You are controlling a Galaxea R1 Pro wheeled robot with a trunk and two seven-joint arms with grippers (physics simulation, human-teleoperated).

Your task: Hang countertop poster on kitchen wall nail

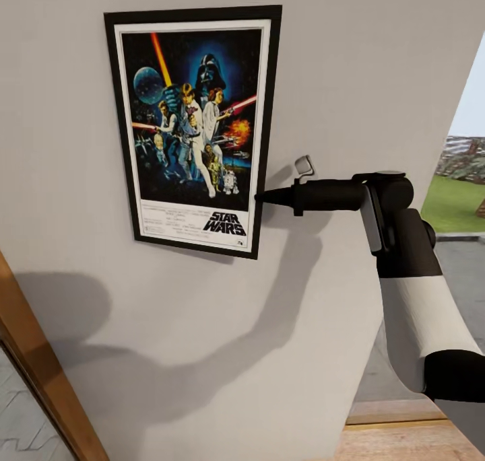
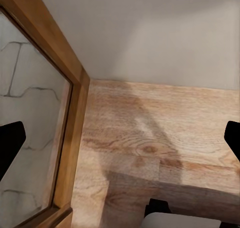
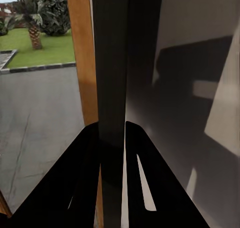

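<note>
The poster is held a little off the pale grey wall, upright, with its black "STAR WARS" title at the bottom. My right gripper reaches in from the right and meets the poster's right edge near its lower corner. In the right wrist view, its two black fingers are shut on the poster's thin black frame. My left gripper hangs open over the wooden floor, nothing between its fingers. The wall nails are hidden from me and the kitchen countertop is out of view.
A wooden door frame with a glass pane slants across the lower left. At the right the wall ends at an opening onto pavement and grass. Wooden floor lies below my right arm.
</note>
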